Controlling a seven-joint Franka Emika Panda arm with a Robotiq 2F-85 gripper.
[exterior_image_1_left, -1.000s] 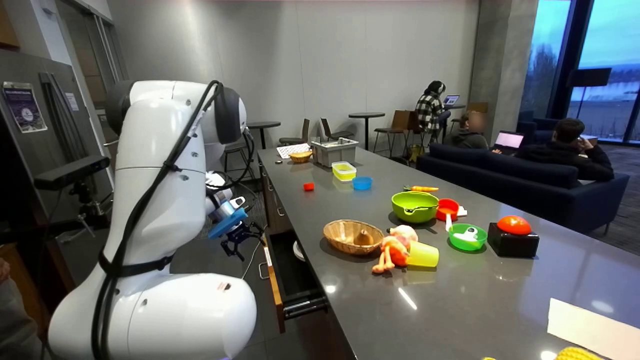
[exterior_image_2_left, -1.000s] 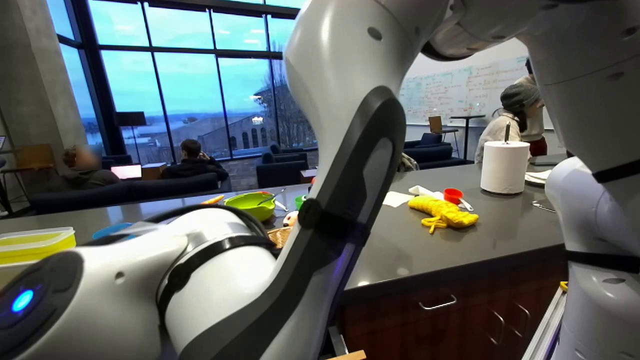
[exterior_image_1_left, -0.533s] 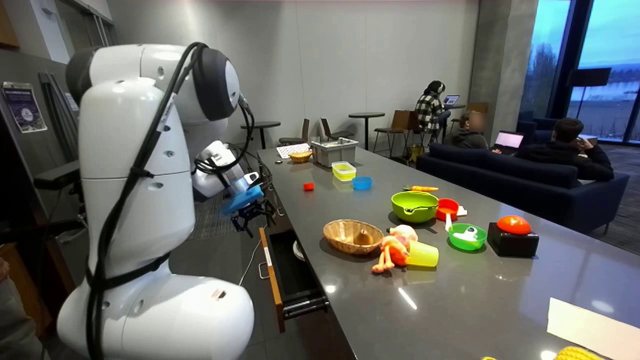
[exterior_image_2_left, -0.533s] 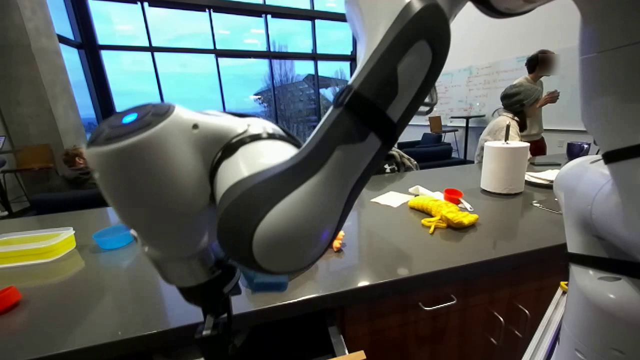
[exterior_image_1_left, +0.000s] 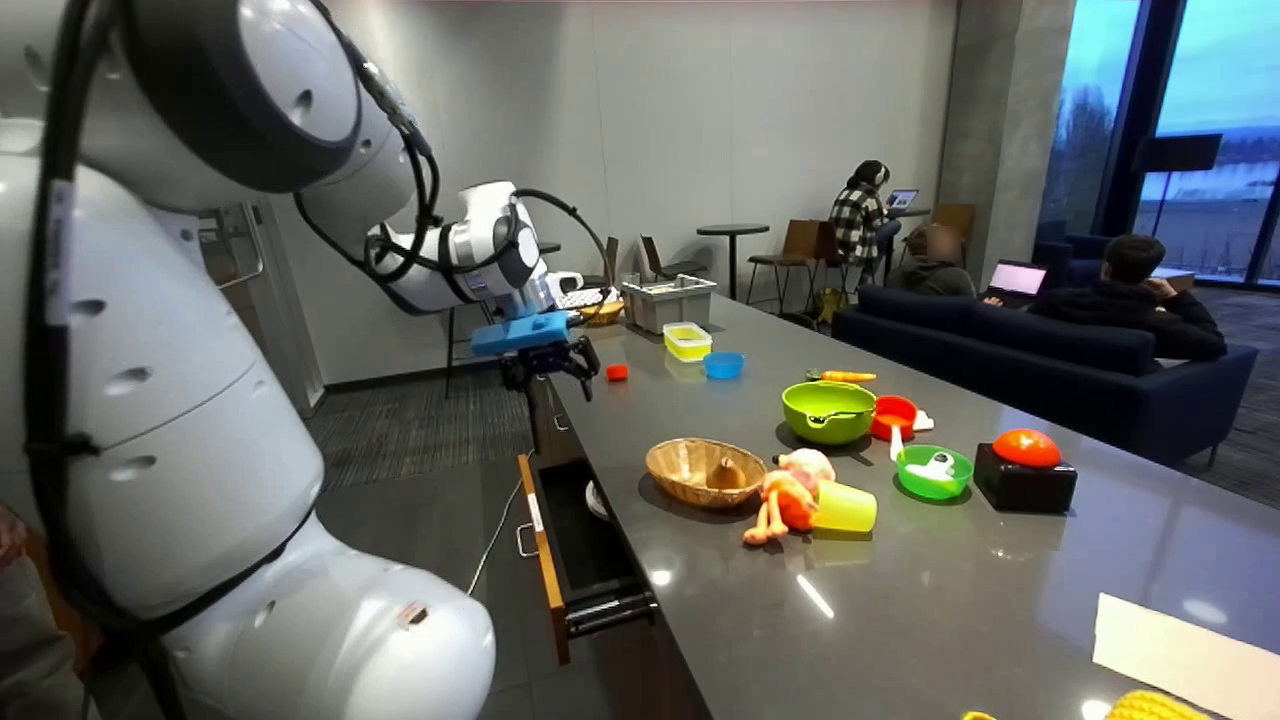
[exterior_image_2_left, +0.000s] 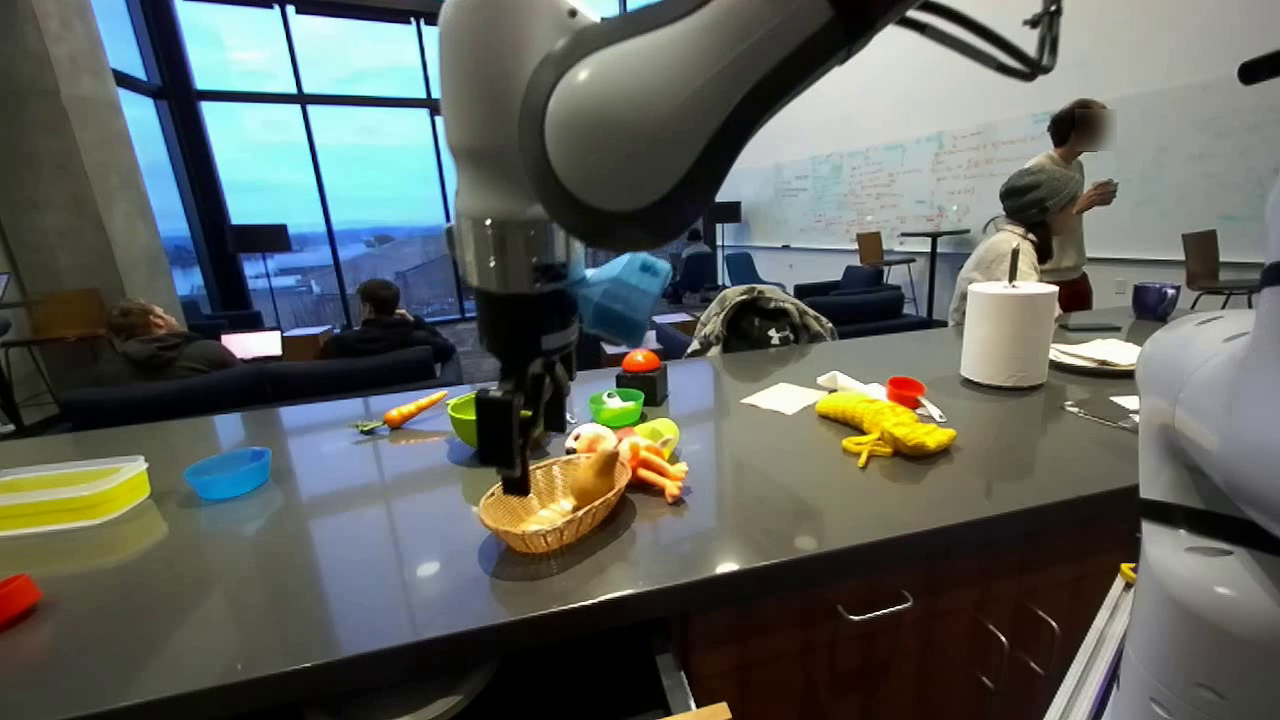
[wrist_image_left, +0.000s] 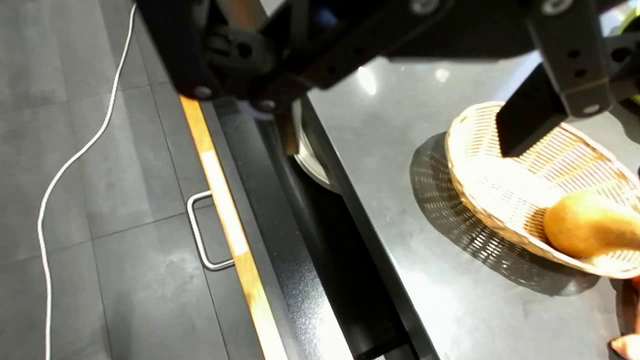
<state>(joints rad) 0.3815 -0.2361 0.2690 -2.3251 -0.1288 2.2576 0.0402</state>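
Observation:
My gripper (exterior_image_1_left: 552, 385) is open and empty, raised near the counter's drawer-side edge. It points down in both exterior views (exterior_image_2_left: 530, 455). In the wrist view the gripper (wrist_image_left: 406, 131) has its fingers wide apart. One finger appears over the open drawer (wrist_image_left: 222, 200), which holds a white plate (wrist_image_left: 317, 170), partly hidden. The other finger appears over a wicker basket (wrist_image_left: 480, 200) on the counter, apart from it as far as I can see. A brown pear-shaped thing (wrist_image_left: 585, 225) lies in the basket. A pink-orange plush toy (exterior_image_1_left: 795, 495) and a yellow cup (exterior_image_1_left: 846, 508) lie beside it.
The counter also bears a green bowl (exterior_image_1_left: 825, 425), a carrot (exterior_image_1_left: 850, 377), a red-button box (exterior_image_1_left: 1027, 490), a blue bowl (exterior_image_1_left: 724, 367), a yellow container (exterior_image_1_left: 688, 345) and a grey bin (exterior_image_1_left: 668, 308). A paper roll (exterior_image_2_left: 1010, 335) and a yellow knitted thing (exterior_image_2_left: 880, 425) stand farther along.
My gripper has risen from beside the open drawer and moved toward the counter. The arm has swung with it, uncovering the basket in an exterior view. The counter's things have not moved.

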